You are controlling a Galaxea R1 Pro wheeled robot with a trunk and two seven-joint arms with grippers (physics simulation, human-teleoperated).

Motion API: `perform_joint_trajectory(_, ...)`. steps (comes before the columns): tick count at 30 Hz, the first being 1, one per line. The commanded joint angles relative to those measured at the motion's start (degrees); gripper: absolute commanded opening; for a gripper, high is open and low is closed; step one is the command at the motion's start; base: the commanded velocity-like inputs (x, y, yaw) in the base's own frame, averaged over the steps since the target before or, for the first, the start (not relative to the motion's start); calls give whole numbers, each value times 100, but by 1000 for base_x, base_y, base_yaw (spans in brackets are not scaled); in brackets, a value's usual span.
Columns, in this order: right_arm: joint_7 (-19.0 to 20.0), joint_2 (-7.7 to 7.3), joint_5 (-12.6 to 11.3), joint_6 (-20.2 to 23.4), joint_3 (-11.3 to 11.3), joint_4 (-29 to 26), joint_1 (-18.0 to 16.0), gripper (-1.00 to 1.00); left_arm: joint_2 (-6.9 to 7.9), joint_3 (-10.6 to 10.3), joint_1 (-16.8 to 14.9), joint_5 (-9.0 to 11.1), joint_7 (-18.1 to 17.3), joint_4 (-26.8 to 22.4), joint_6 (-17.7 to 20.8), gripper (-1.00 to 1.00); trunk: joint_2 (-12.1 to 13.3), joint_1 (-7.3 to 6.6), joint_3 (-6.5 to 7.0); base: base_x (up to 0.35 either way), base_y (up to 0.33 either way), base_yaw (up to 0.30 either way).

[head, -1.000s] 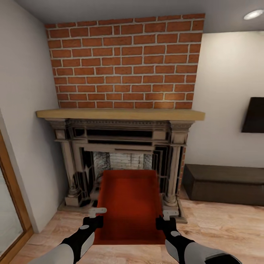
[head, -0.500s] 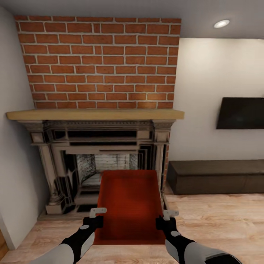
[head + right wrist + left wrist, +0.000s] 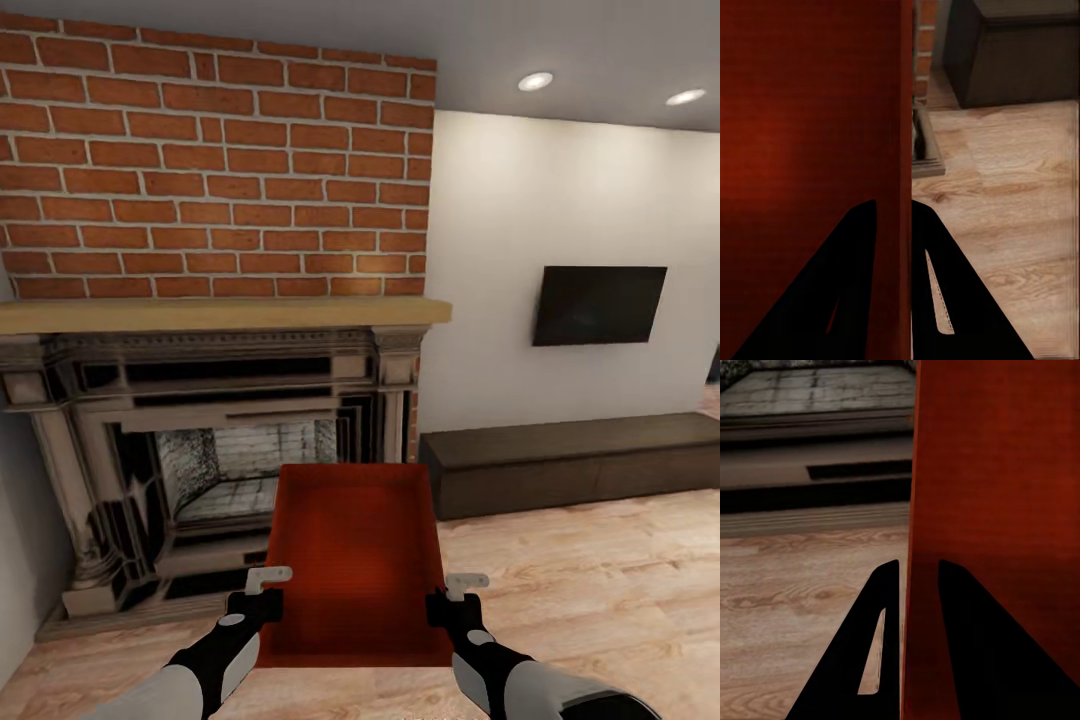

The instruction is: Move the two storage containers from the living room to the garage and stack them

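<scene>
Holding one storage container (image 3: 352, 565) between both arms, clear of the wood floor (image 3: 600, 590); left gripper (image 3: 262, 592) pinching the container's left side wall near its close end, one finger (image 3: 874, 652) outside the wall and the other inside, as the left wrist view shows (image 3: 982, 510); right gripper (image 3: 452, 597) pinching the right side wall likewise, wall edge (image 3: 904, 150) running between its fingers (image 3: 934, 292).

Container: red-orange, open-top, empty, long axis running straight away from the grippers, far end tipped slightly up.

Beyond the container's far end: fireplace (image 3: 200, 440) with pale mantel (image 3: 220, 315) and brick chimney breast (image 3: 220, 180); hearth opening directly ahead of the left gripper.

Farther off, ahead and to the right of the right gripper: long dark cabinet (image 3: 580, 465) against the white wall; black TV (image 3: 598, 305) above it.

Second container: none to be seen; garage still to be reached, so the task looks to be in its early carrying stage.

Risks, as judged: both grips sit at the near end only, so the far end's weight could lever the walls out of the fingers during travel; uneven arm motion could twist the bin loose; the far end could clip the fireplace surround or cabinet while the base turns.
</scene>
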Motion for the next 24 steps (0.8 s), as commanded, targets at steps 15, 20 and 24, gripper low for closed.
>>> perform_joint_trajectory(15, -28, -4, -173, -52, -51, 11, -11, -100, 102, 54, -6, 34, 100, 9, -20, -100, -6, 1, -8, 0, 0, -282)
perform_joint_trajectory(20, -28, -7, -173, -52, -51, 11, -11, -100, 102, 55, -6, 34, 100, 2, -21, -100, -6, 1, -8, 0, 0, -282)
perform_joint_trajectory(24, -28, -7, -173, -52, -51, 11, -11, -100, 102, 53, -7, 34, 100, 1, -20, -100, -6, 1, -8, 0, 0, -282)
